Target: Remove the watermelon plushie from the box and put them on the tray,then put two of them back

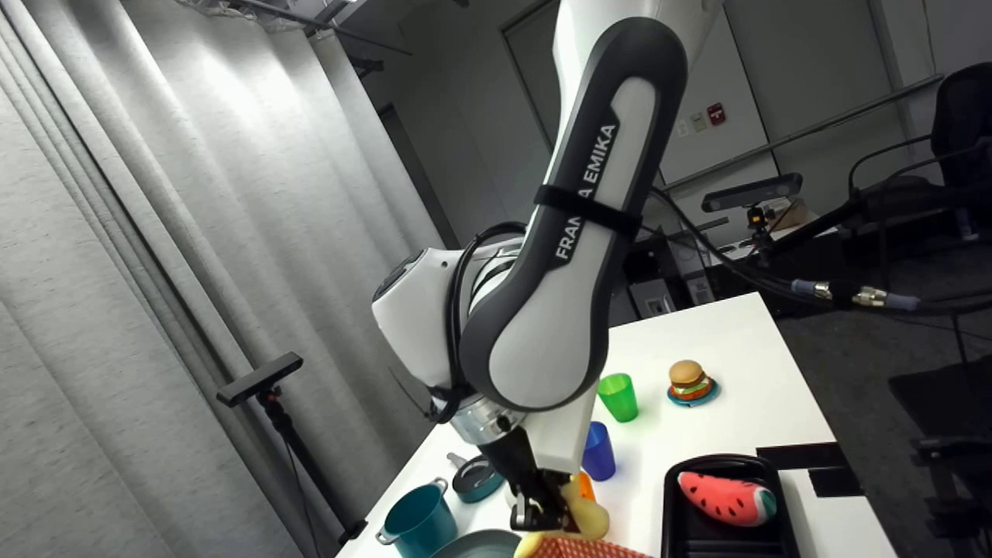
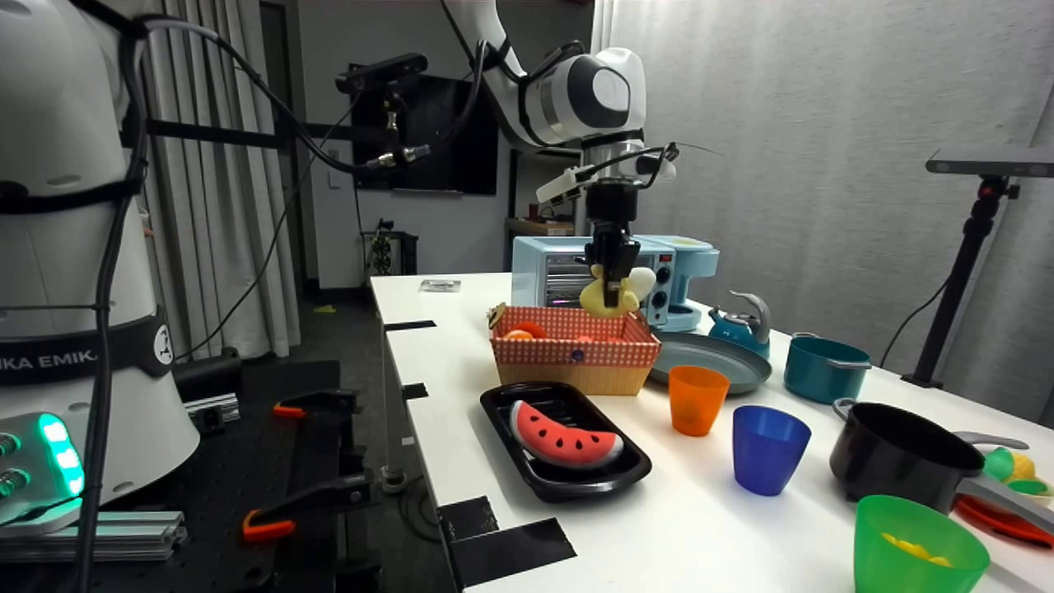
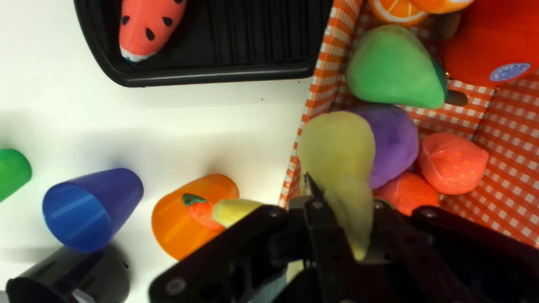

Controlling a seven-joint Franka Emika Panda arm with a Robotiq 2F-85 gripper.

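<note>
A pale yellow plush toy (image 3: 337,147) is pinched in the gripper (image 2: 612,295), and both are suspended above the box (image 2: 543,377), close to one of its rims. Just past that toy in the wrist view, a purple plush (image 3: 396,143) is seen inside the box, and near it a green plush (image 3: 391,67) and two red-orange plush toys (image 3: 454,164) are enclosed by the same checked walls. The watermelon plushie (image 2: 568,445) is seen well apart from the gripper, lower than it and outside the box: it is borne by the black tray (image 2: 576,492), toward the tray's end farther from the box. The tray is set just beside the box; whether the two are touching cannot be told. On the same side of the box, an orange cup (image 2: 698,401) is stood near it, and a blue cup (image 2: 770,451) and then a green cup (image 2: 921,552) are placed progressively farther from the box. A grey plate (image 2: 715,350) is partly hidden behind the box in an exterior view
</note>
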